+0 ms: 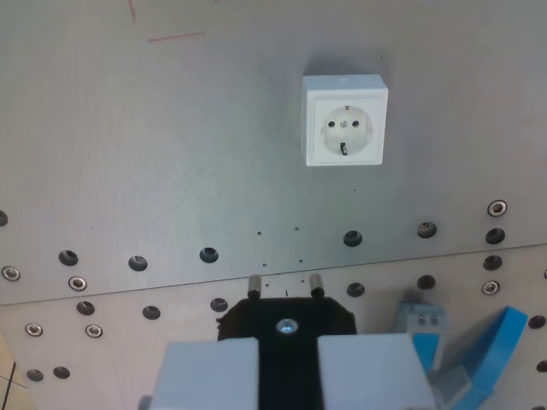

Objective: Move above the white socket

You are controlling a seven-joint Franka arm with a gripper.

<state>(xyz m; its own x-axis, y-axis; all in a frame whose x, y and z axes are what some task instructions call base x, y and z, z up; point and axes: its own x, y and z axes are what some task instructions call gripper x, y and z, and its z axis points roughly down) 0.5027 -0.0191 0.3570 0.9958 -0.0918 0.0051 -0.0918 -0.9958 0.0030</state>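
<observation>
The white socket (pixel 344 120) is mounted on the grey metal plate (pixel 171 154), in the upper right of the wrist view. It has two round holes and a central screw. My gripper (pixel 288 363) is at the bottom middle, well below the socket and a little to the wrist view's left of it. Its two light grey fingers (pixel 214 371) are shut on a black plug (pixel 286 323). The plug's two metal pins (pixel 254 283) point toward the plate.
A row of holes and bolts (pixel 208 254) runs across the plate above a seam. A blue plastic holder (pixel 483 359) with a small grey-blue block (pixel 422 318) sits at the bottom right. Red marks (pixel 175 37) show at the top left.
</observation>
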